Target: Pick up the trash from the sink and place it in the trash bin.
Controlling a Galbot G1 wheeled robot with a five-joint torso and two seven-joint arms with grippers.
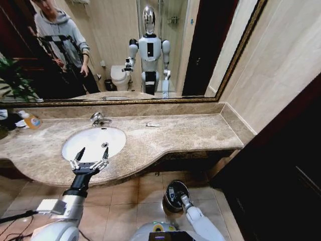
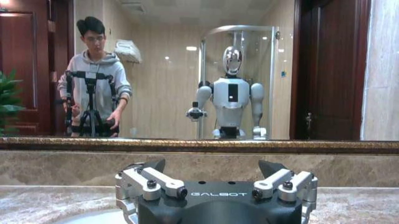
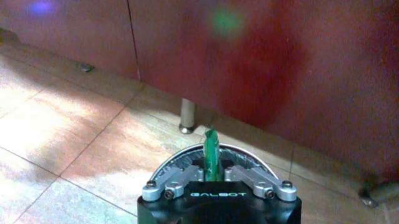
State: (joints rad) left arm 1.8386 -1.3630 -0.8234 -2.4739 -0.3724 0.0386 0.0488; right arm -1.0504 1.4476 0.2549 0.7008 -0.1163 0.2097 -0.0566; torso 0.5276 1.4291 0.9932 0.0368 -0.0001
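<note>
Now: right gripper (image 3: 214, 173) clenches green tube (image 3: 210, 154) over bin (image 3: 240, 156) | left gripper (image 1: 91, 158) spread above sink (image 1: 118, 138)

**Green tube held over the bin**

The right gripper (image 3: 214, 175) is pinching the dark green tube (image 3: 211, 151) between its two fingers (image 3: 187, 176), which are sitting closed against the tube's lower part. The tube is standing upright, its flat crimped end pointing away from the wrist. Directly beneath it the trash bin (image 3: 249, 157) is showing its silvery rim and dark inside, curving out on both sides of the gripper. The bin is resting on a tiled floor (image 3: 74, 135). Just beyond it a metal leg (image 3: 187, 115) is meeting the floor under a dark red cabinet front (image 3: 249, 60).
</note>
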